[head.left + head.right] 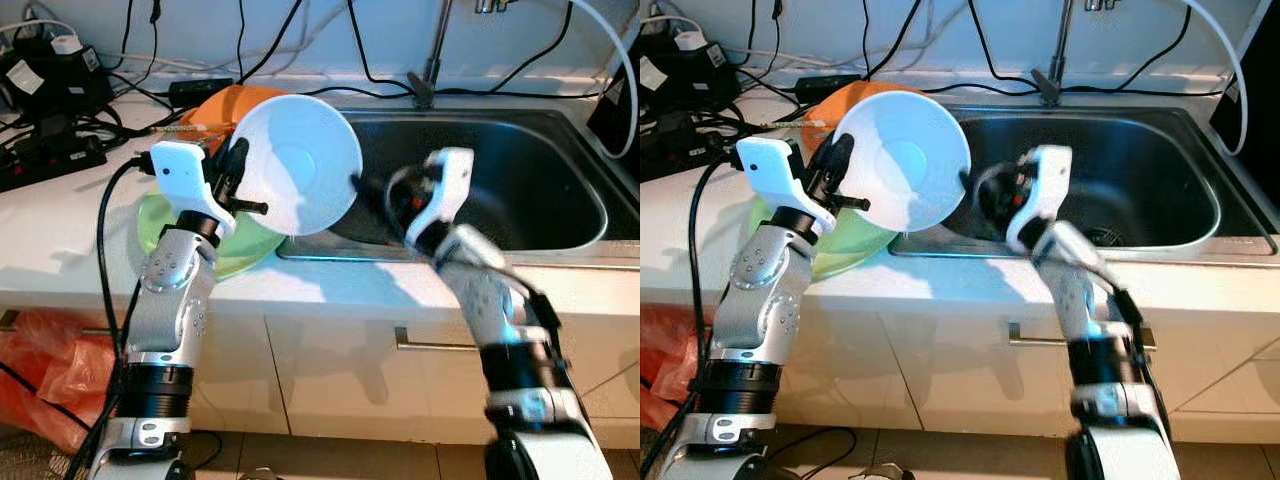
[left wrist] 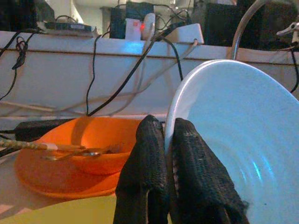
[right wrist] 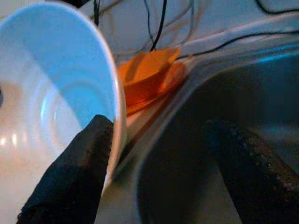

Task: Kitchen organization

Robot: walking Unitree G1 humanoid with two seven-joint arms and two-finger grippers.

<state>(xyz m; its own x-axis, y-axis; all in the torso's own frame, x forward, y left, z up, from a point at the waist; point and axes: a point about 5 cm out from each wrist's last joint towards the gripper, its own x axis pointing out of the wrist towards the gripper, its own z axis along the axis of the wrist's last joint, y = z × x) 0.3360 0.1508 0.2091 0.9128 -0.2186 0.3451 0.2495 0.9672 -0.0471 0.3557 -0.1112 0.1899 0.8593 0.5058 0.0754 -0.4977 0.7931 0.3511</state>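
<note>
A white bowl (image 1: 297,165) is held on edge above the left rim of the steel sink (image 1: 520,180). My left gripper (image 1: 238,178) is shut on its left rim, the two black fingers (image 2: 154,168) pinching the edge. My right gripper (image 1: 372,192) stands open at the bowl's right rim, with one finger (image 3: 79,172) against the rim and the other apart over the sink basin. A green plate (image 1: 235,250) lies on the counter below the bowl. An orange bowl (image 2: 100,147) with utensils in it sits on an orange plate (image 2: 56,177) behind.
A tap (image 1: 428,60) rises behind the sink. Power strips and black cables (image 1: 55,110) crowd the back left of the white counter (image 1: 60,240). Cabinet fronts with a handle (image 1: 430,345) lie below, and a red plastic bag (image 1: 45,370) hangs from a cabinet handle at left.
</note>
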